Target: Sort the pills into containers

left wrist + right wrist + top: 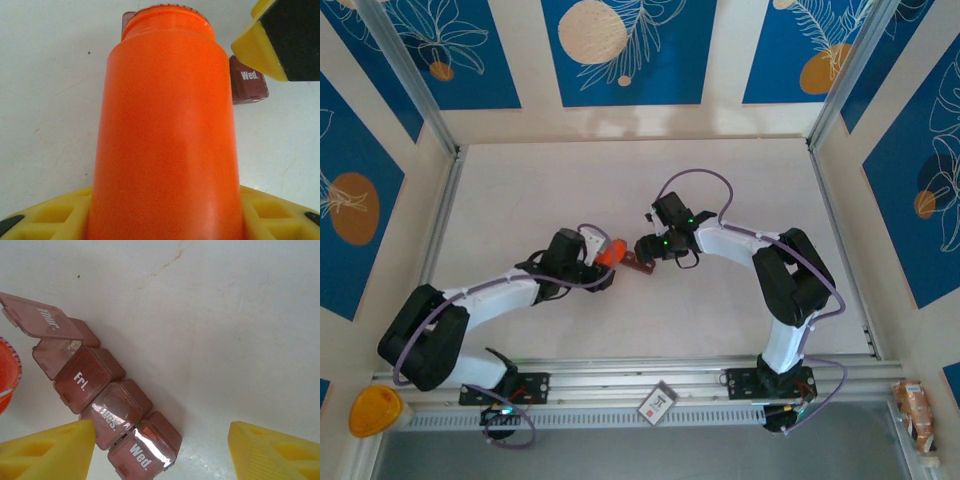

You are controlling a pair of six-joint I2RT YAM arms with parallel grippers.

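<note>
My left gripper [165,220] is shut on a bright orange bottle [165,125], which lies nearly level with its mouth toward the containers [110,405]. The containers are a dark reddish-brown strip of several joined compartments marked Thur., Fri., Tues. and Wed. The Thur. lid [40,317] stands open; the other lids are down. My right gripper [160,455] is open, with its yellow fingers [50,450] on either side of the Wed. end and a wide gap on the right. From above, the bottle [609,252] and strip [638,264] sit between the left gripper [590,258] and right gripper [650,250]. Pills are hidden.
White tabletop [620,180] is bounded by blue-patterned walls and metal posts. A rail [650,380] runs along the near edge and carries a small tag [658,402]. An orange-yellow object [375,410] sits at the near left, a small box [917,410] at the near right.
</note>
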